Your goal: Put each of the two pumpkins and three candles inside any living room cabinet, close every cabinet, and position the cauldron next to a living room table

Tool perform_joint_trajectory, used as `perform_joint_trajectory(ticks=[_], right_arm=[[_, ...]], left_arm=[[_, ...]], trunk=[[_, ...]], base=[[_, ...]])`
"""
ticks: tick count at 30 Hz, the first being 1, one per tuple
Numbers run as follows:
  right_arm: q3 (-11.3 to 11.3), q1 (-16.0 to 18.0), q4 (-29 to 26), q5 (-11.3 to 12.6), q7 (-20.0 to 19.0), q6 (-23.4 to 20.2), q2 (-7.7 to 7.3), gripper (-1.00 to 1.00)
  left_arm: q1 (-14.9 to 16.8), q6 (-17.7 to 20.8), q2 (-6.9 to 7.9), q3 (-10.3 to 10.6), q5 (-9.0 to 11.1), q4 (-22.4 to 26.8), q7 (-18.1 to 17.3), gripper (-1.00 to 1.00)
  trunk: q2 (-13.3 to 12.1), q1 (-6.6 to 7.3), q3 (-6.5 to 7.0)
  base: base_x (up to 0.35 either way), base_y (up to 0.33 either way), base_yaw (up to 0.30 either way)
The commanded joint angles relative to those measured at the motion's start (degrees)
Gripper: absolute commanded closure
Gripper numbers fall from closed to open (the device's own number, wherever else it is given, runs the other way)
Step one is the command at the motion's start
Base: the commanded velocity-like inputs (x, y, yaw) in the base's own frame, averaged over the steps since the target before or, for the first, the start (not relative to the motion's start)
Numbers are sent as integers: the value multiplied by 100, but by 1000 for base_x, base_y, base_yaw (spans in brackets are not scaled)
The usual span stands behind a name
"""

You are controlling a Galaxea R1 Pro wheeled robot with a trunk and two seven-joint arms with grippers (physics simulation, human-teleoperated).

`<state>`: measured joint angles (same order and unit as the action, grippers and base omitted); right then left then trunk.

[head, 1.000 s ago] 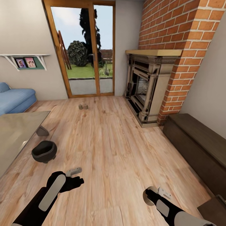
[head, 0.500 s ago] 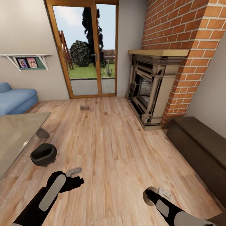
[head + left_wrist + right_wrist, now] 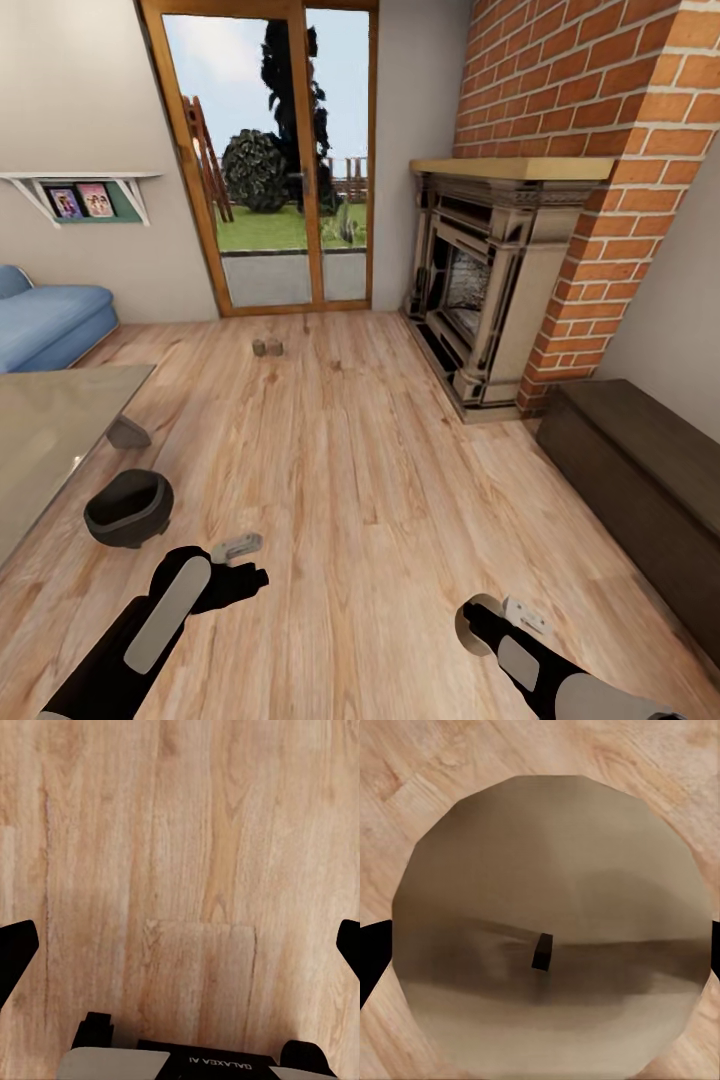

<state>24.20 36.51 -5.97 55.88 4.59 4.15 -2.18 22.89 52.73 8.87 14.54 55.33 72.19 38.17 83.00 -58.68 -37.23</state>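
Head view: living room with plank floor (image 3: 380, 470), glazed wooden door (image 3: 270, 160) at the far wall, brick fireplace (image 3: 480, 290) to its right, blue sofa (image 3: 45, 320) at far left below a wall shelf (image 3: 85, 190) with photos. Two small candles (image 3: 267, 347) standing on the floor near the door, just beside each other. Dark cauldron (image 3: 128, 507) on the floor, just beside the edge of the glass worktop (image 3: 50, 440) at left. Long dark brown cabinet (image 3: 640, 480) along the right wall, fronts shut. Left pincer (image 3: 238, 562) low at left, above bare floor, well apart from the cauldron. Right pincer (image 3: 478, 618) low at right, a pale round candle (image 3: 470, 622) at its tip.

Left wrist view: bare floor planks (image 3: 180, 870) below; black fingertips (image 3: 15, 952) at the two opposite edges of the frame, spread wide, nothing between them.

Right wrist view: cream candle (image 3: 551, 922) seen end-on, short dark wick (image 3: 541, 951) at centre, floor (image 3: 405, 765) behind. Black fingertips (image 3: 371, 952) at either side of the candle, closed against it.
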Motion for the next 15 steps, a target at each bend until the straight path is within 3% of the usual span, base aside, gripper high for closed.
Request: perform_joint_trajectory(ticks=[1,7,15], right_arm=[[50,1,-10,46,24,12,-2,100],[47,3,-10,46,25,10,-2,100],[48,2,-10,46,25,7,-2,100]], left_arm=[[5,1,7,14,57,6,61,-100],[5,1,6,15,29,6,60,-100],[5,2,3,18,21,6,60,-100]], trunk=[[3,-2,-5],[3,-2,-5],[3,-2,-5]], base=[[196,0,5],[196,0,135],[196,0,17]])
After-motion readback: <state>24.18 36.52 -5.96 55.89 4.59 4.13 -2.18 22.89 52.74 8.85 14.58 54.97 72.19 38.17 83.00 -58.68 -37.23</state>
